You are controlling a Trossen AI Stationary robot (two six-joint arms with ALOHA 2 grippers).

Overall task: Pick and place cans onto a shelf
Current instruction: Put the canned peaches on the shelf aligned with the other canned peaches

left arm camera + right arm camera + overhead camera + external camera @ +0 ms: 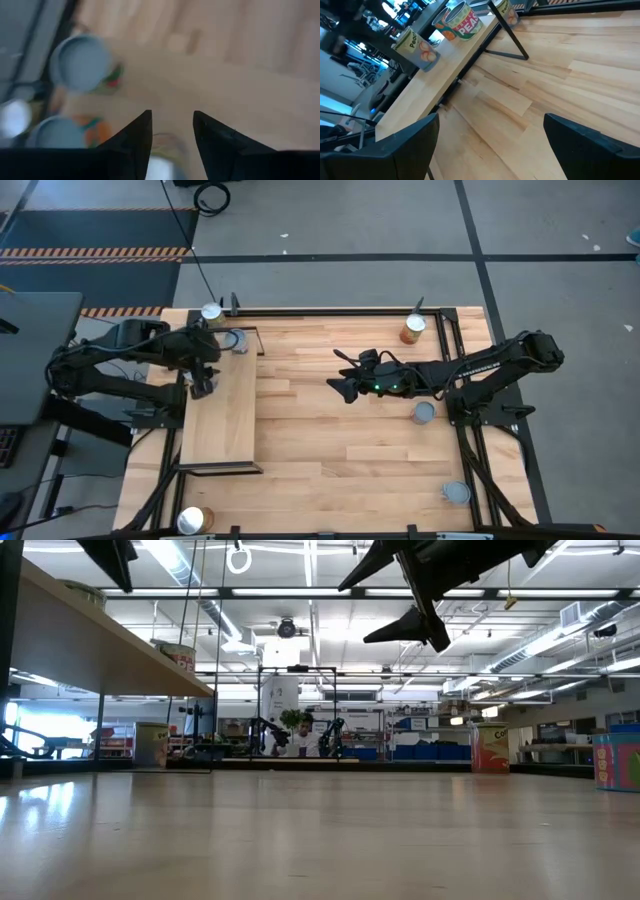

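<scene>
Spanning most of the high view, the worktop (330,430) carries the shelf (222,415) along its left side, a pale board in a thin black frame. Over the middle of the worktop the right arm stretches leftward, and its right gripper (345,384) hangs above bare wood with fingers (405,145) spread wide and nothing between them. The left gripper (203,385) sits over the shelf's far half; its fingers (135,142) stand moderately apart, and a pale round shape shows in the gap, too blurred to say whether it is a can or whether it is touched. Two cans with bluish tops (80,62) lie just beyond, also blurred. On the shelf's far end a can (236,341) stands near the corner, with another (211,312) at the worktop's far left edge. Loose cans sit well apart: one orange-sided (412,330) at the far right, one (424,413) under the right arm, one (456,493) near the right front edge, and one (195,520) at the left front corner. Wide open wood lies between shelf and right-hand cans.
</scene>
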